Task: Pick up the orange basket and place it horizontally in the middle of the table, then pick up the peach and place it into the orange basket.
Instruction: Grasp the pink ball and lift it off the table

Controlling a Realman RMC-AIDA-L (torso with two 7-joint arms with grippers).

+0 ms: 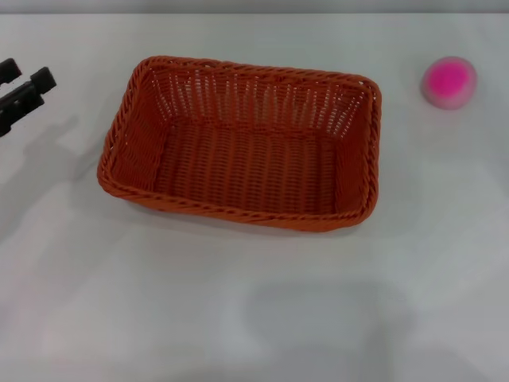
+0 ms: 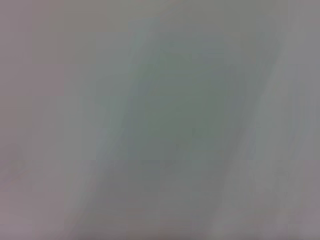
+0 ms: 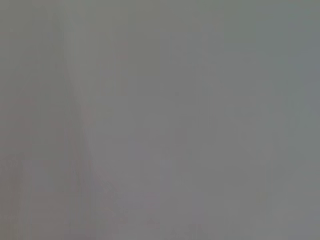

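The orange basket [image 1: 242,143] lies flat on the white table [image 1: 238,318], its long side running left to right and its inside bare. The peach [image 1: 449,81], a small magenta-pink ball, sits on the table at the far right, well apart from the basket's right rim. My left gripper [image 1: 24,76] shows at the left edge of the head view, to the left of the basket and clear of it, open with nothing between its black fingers [image 1: 41,79]. My right gripper is out of view. Both wrist views show only plain grey surface.
The table's far edge [image 1: 254,11] runs along the top of the head view. Bare table surface lies in front of the basket and between the basket and the peach.
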